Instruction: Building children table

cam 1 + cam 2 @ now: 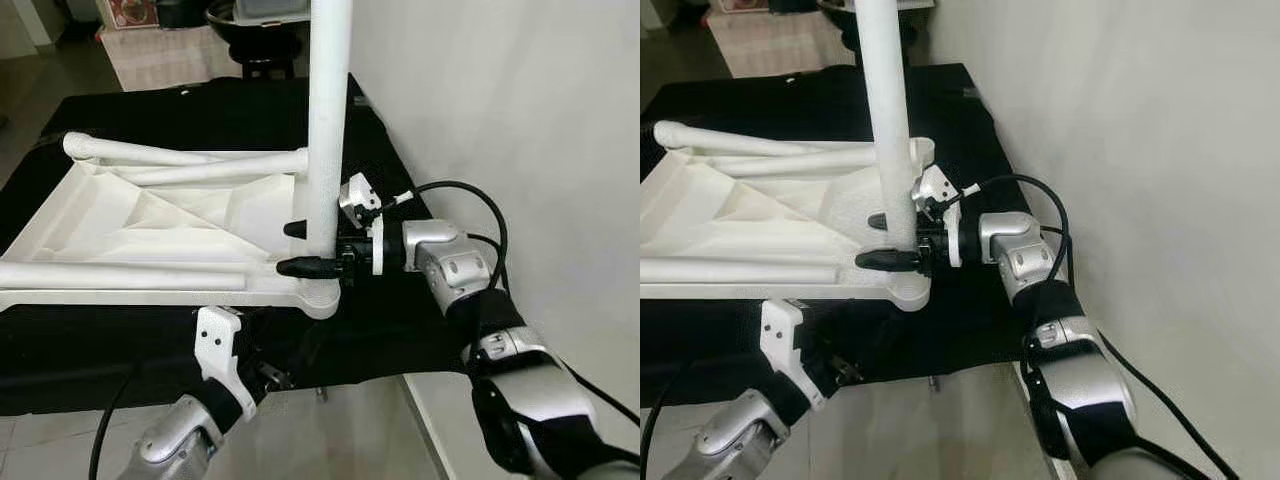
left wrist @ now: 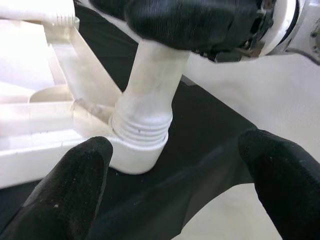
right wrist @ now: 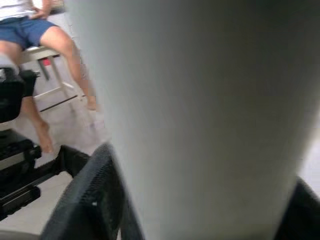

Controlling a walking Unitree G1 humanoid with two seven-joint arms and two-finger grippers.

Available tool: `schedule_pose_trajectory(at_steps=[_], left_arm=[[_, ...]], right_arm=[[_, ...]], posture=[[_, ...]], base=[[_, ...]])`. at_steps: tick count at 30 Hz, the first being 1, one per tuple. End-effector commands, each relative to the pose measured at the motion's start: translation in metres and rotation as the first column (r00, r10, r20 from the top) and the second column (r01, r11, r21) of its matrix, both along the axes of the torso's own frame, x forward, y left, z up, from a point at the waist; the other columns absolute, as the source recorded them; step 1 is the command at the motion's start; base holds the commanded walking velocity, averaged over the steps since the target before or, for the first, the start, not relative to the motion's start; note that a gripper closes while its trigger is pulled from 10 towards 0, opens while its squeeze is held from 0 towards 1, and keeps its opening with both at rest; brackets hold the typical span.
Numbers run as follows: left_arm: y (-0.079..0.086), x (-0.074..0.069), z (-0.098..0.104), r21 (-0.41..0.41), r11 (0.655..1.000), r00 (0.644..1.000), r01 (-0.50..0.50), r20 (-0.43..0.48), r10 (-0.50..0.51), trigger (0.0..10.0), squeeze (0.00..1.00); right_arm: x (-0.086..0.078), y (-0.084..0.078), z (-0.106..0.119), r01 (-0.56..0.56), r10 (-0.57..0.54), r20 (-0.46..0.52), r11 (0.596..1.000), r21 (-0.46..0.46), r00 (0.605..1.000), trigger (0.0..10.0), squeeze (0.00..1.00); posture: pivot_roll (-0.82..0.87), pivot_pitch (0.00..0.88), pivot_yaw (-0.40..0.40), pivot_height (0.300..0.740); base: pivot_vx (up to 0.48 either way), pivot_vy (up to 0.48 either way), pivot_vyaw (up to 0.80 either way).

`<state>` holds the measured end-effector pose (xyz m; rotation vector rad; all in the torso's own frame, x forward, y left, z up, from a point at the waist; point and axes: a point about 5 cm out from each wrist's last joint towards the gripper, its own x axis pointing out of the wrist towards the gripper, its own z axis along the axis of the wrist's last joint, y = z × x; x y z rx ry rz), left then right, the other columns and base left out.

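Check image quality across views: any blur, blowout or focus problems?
Left wrist view: tabletop underside blown out white, near fingers soft. Right wrist view: table leg too close, defocused; background person sharper. Eye views: evenly lit, mostly sharp, right tool clear.

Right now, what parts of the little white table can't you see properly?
- Top of the upright leg: cut off by the upper edge in both eye views.
- Its screw thread inside the corner socket: hidden by the socket wall, left wrist view.
- Left gripper fingers: hard to make out against the black cloth in the eye views.
- Leg surface: blurred, too close, right wrist view.
- Right gripper: far finger half hidden behind the leg.
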<state>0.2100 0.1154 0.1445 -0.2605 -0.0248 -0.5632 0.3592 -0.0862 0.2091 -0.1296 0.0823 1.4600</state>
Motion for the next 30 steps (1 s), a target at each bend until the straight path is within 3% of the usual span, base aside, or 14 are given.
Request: schedule_pose_trajectory(at_steps=[1, 7, 10, 14, 15, 16, 17, 18, 19, 22, 26, 27, 28, 30], left_arm=[[0.0, -0.003, -0.001, 0.011, 1.0, 1.0, 0.004, -0.014, -0.004, 10.0, 0.0], [0.0, -0.002, 0.0, 0.01, 1.0, 1.0, 0.003, -0.014, -0.003, 10.0, 0.0], [0.002, -0.001, 0.001, 0.01, 1.0, 1.0, 0.002, -0.012, -0.001, 10.0, 0.0], [0.003, -0.001, 0.001, 0.01, 1.0, 1.0, 0.0, -0.011, 0.0, 10.0, 0.0], [0.004, -0.001, 0.002, 0.01, 1.0, 1.0, -0.002, -0.009, 0.002, 10.0, 0.0], [0.006, -0.001, 0.002, 0.012, 1.0, 1.0, -0.004, -0.008, 0.004, 10.0, 0.0], [0.006, -0.001, 0.002, 0.012, 1.0, 1.0, -0.004, -0.008, 0.004, 10.0, 0.0], [0.007, 0.0, 0.003, 0.013, 1.0, 1.0, -0.005, -0.006, 0.005, 10.0, 0.0], [0.008, 0.001, 0.003, 0.013, 1.0, 1.0, -0.006, -0.005, 0.006, 10.0, 0.0], [0.009, 0.004, 0.002, 0.011, 1.0, 1.0, -0.006, -0.008, 0.006, 10.0, 0.0], [0.009, 0.006, 0.001, 0.008, 1.0, 1.0, -0.003, -0.011, 0.003, 10.0, 0.0], [0.009, 0.006, 0.001, 0.007, 1.0, 1.0, -0.006, -0.009, 0.006, 10.0, 0.0], [0.009, 0.007, 0.001, 0.007, 1.0, 1.0, -0.009, -0.007, 0.009, 10.0, 0.0], [0.009, 0.007, 0.001, 0.007, 1.0, 1.0, -0.009, -0.007, 0.009, 10.0, 0.0]], right_arm=[[-0.003, 0.005, -0.004, -0.053, 0.053, -0.013, 0.999, -0.01, 0.999, 0.0, 0.0], [-0.002, -0.006, -0.007, 0.014, -0.013, 0.021, 1.0, -0.013, 1.0, 0.0, 0.0], [0.0, -0.017, -0.01, 0.198, -0.198, 0.042, 0.98, 0.02, 0.979, 0.0, 0.0], [-0.002, -0.019, -0.014, 0.289, -0.29, 0.027, 0.957, 0.039, 0.957, 0.0, 0.0], [0.002, -0.02, -0.017, 0.565, -0.571, 0.034, 0.818, 0.106, 0.82, 0.0, 0.0], [-0.007, -0.029, -0.035, 0.785, -0.784, -0.054, 0.613, 0.086, 0.619, 0.0, 0.0], [-0.007, -0.029, -0.035, 0.785, -0.784, -0.054, 0.613, 0.086, 0.619, 0.0, 0.0], [-0.022, -0.033, -0.05, 0.875, -0.874, -0.054, 0.481, 0.052, 0.483, 0.0, 0.0], [-0.033, -0.035, -0.057, 0.909, -0.908, -0.045, 0.416, 0.032, 0.417, 0.0, 0.0], [-0.034, -0.02, -0.06, 0.876, -0.874, -0.051, 0.482, 0.023, 0.483, 0.0, 0.0], [-0.026, -0.01, -0.057, 0.849, -0.847, -0.058, 0.527, 0.03, 0.528, 0.0, 0.0], [-0.023, -0.006, -0.055, 0.829, -0.827, -0.053, 0.559, 0.025, 0.56, 3.8, 0.0], [-0.022, -0.002, -0.054, 0.813, -0.812, -0.05, 0.581, 0.019, 0.582, 10.0, 0.0], [-0.022, -0.002, -0.054, 0.813, -0.812, -0.05, 0.581, 0.019, 0.582, 10.0, 0.0]], posture=[[0.02, 0.136, -0.024, 0.74], [0.01, 0.146, -0.02, 0.74], [0.0, 0.159, -0.023, 0.74], [-0.01, 0.164, -0.026, 0.74], [-0.02, 0.169, -0.031, 0.74], [-0.03, 0.174, -0.026, 0.74], [-0.03, 0.174, -0.026, 0.74], [-0.03, 0.173, -0.019, 0.74], [-0.03, 0.175, -0.014, 0.74], [-0.04, 0.153, -0.012, 0.74], [-0.03, 0.149, -0.02, 0.74], [-0.03, 0.148, -0.024, 0.74], [-0.03, 0.148, -0.024, 0.74], [-0.03, 0.148, -0.024, 0.74]], base=[[0.0, 0.0, 0.0], [0.0, 0.0, 0.0], [0.0, 0.0, 0.0], [0.0, 0.0, 0.0], [0.0, 0.0, 0.0], [0.0, 0.0, 0.0], [0.0, 0.0, 0.0], [0.0, 0.0, 0.0], [0.0, 0.0, 0.0], [0.0, 0.0, 0.0], [0.0, 0.0, 0.0], [0.0, 0.0, 0.0], [0.0, 0.0, 0.0], [0.0, 0.0, 0.0]])
